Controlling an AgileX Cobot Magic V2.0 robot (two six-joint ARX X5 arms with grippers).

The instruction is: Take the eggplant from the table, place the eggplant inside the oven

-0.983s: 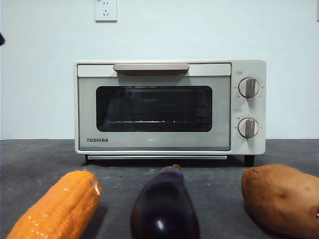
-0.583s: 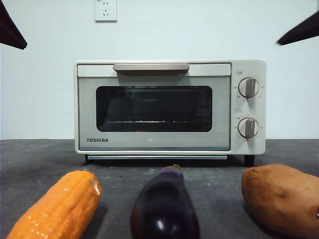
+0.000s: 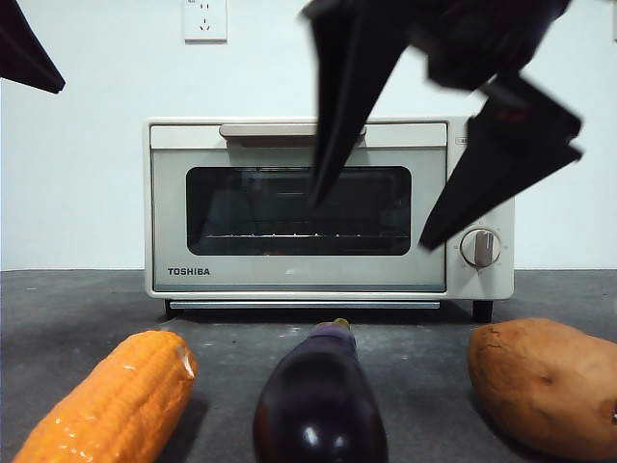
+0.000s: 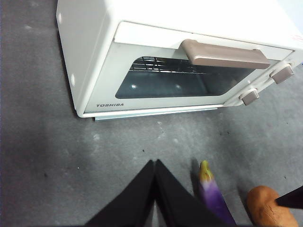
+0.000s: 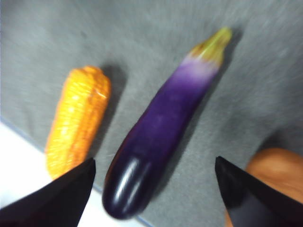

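Observation:
The dark-purple eggplant point(image 3: 320, 400) lies on the grey table point(image 3: 77, 309) in front of the oven, stem pointing toward it. In the right wrist view the eggplant point(image 5: 163, 127) lies directly below my right gripper point(image 5: 155, 160), whose jaws are spread wide. In the front view, that right gripper point(image 3: 367, 225) hangs open high above the eggplant, in front of the oven door. The cream Toshiba oven point(image 3: 294, 207) stands at the back with its door closed. My left gripper point(image 4: 154, 161) is shut and empty, held high off to the left, with the oven point(image 4: 165, 56) and eggplant point(image 4: 213, 191) below it.
An orange corn cob point(image 3: 111, 405) lies left of the eggplant and a brown sweet potato point(image 3: 545, 386) lies right of it, each about a hand's width away. The left arm shows as a black tip point(image 3: 24, 53) at the top left corner.
The right gripper has swung from the top right corner down into the middle of the front view, open, above the eggplant. The left tip barely shifted. The vegetables have not moved.

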